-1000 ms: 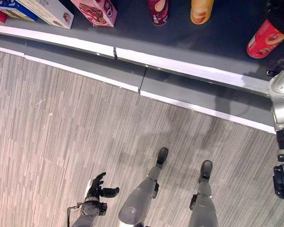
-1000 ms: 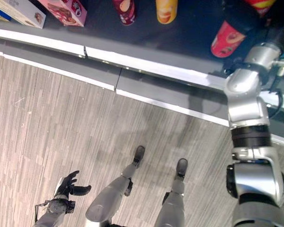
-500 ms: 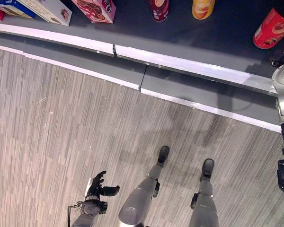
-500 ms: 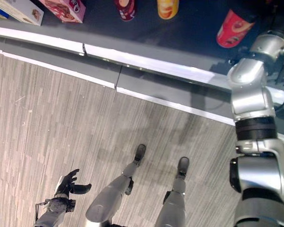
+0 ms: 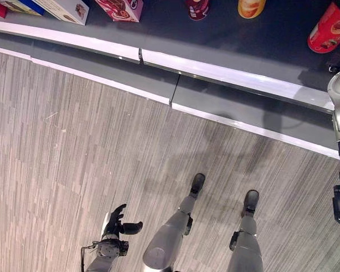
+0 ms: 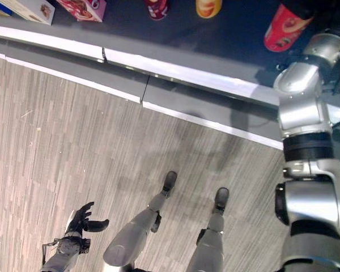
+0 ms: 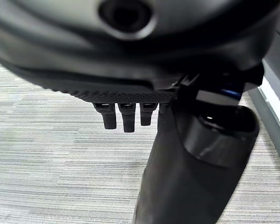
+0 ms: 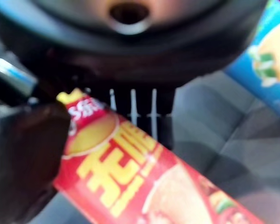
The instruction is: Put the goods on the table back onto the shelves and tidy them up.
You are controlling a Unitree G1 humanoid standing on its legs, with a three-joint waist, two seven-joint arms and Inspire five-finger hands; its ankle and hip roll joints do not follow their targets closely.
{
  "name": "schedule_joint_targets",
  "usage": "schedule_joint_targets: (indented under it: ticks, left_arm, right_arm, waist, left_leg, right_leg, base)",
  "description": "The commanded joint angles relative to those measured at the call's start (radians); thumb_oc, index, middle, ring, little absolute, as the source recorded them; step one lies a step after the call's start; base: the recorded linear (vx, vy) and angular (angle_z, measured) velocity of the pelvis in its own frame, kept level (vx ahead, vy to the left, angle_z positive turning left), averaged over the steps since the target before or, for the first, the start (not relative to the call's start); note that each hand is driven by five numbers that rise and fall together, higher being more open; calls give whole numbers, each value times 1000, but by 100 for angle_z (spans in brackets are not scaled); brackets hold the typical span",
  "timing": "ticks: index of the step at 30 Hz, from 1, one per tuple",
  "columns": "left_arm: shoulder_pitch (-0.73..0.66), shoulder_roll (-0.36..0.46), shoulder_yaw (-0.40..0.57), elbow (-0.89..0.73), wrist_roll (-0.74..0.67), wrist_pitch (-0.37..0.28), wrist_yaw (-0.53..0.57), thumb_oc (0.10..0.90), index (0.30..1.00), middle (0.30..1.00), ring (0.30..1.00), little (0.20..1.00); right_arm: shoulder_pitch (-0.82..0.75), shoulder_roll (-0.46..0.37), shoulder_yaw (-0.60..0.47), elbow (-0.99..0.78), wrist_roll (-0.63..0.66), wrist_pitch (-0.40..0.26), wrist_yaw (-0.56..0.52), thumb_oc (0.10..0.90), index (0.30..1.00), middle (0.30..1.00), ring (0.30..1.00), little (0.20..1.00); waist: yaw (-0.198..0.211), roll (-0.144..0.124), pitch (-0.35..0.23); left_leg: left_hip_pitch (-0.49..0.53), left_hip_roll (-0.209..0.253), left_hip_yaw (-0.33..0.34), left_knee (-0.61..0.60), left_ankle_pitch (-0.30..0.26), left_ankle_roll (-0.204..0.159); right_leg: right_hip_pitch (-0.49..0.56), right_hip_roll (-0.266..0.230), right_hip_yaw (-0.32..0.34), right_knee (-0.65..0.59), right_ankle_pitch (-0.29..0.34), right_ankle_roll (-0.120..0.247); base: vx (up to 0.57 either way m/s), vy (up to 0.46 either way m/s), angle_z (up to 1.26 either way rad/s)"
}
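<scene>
A red snack can (image 5: 328, 28) leans on the dark shelf (image 5: 215, 34) at the far right, also seen in the right eye view (image 6: 285, 28). In the right wrist view, my right hand (image 8: 23, 158) has its thumb on one side of the red can (image 8: 130, 177) and its fingers (image 8: 130, 100) behind it, pinching it. My left hand (image 5: 116, 222) hangs low over the floor at the lower left. It is open and holds nothing, and its fingers (image 7: 123, 116) are relaxed.
On the same shelf stand a yellow can (image 5: 251, 7), a dark red can (image 5: 197, 7), a pink box (image 5: 118, 7) and a white box (image 5: 68, 8). A blue packet (image 8: 266, 60) lies beside the red can. The shelf's white front edge (image 5: 215, 71) runs above the wood-pattern floor (image 5: 73, 158).
The whole picture has shifted slightly. The red can has gone a little deeper onto the shelf with my right hand. The left hand has stayed put.
</scene>
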State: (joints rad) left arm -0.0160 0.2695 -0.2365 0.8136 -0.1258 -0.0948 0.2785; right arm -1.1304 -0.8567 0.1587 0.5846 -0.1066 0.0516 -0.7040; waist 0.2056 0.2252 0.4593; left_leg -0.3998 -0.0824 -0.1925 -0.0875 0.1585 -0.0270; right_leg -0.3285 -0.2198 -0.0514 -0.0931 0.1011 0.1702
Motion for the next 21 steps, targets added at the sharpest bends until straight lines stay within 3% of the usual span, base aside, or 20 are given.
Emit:
schedule_joint_targets:
  ticks: [1, 3, 4, 5, 14, 21]
  left_arm:
    - [47, 74, -34, 36, -17, -10, 64, 800, 900, 900, 900, 900]
    - [46, 75, -33, 38, -19, -10, 66, 800, 900, 900, 900, 900]
    - [43, 75, -33, 41, -17, -10, 68, 800, 900, 900, 900, 900]
    - [42, 76, -33, 41, -17, -10, 69, 800, 900, 900, 900, 900]
    - [32, 67, -40, 53, -11, -3, 79, 800, 900, 900, 900, 900]
    - [23, 49, -35, 62, -11, 14, 87, 800, 900, 900, 900, 900]
  right_arm:
    - [-115, -140, 89, -28, -13, -60, -58, 400, 300, 300, 300, 300]
    - [-116, -134, 92, -22, -3, -62, -61, 400, 300, 300, 300, 300]
    - [-116, -128, 91, -16, 3, -62, -62, 671, 707, 707, 707, 707]
    - [-115, -127, 90, -19, 2, -63, -63, 800, 900, 900, 900, 900]
    - [-77, -88, 49, -44, 16, -65, -96, 800, 900, 900, 900, 900]
    - [55, 1, -68, -151, 28, -76, -122, 800, 900, 900, 900, 900]
  waist:
    - [15, -31, -97]
    - [16, -28, -98]
    - [17, -28, -100]
    - [16, -28, -100]
    - [7, -34, -102]
    - [-8, -43, -108]
  left_leg:
    - [-36, 26, 12, 9, -70, -65]
    - [-33, 25, 12, 9, -70, -66]
    - [-32, 24, 13, 8, -70, -66]
    - [-32, 25, 12, 8, -70, -66]
    - [-17, 28, 14, 9, -78, -63]
    - [7, 31, 26, 12, -86, -60]
  right_leg:
    - [-34, -79, 48, 12, 18, 57]
    - [-34, -79, 48, 12, 19, 57]
    - [-33, -79, 48, 12, 19, 58]
    - [-33, -79, 47, 13, 18, 58]
    - [-24, -78, 49, 15, 13, 57]
    - [-5, -73, 51, 13, 8, 55]
  base:
    - [0, 0, 0]
    - [0, 0, 0]
    - [0, 0, 0]
    - [0, 0, 0]
    - [0, 0, 0]
    - [-25, 3, 0]
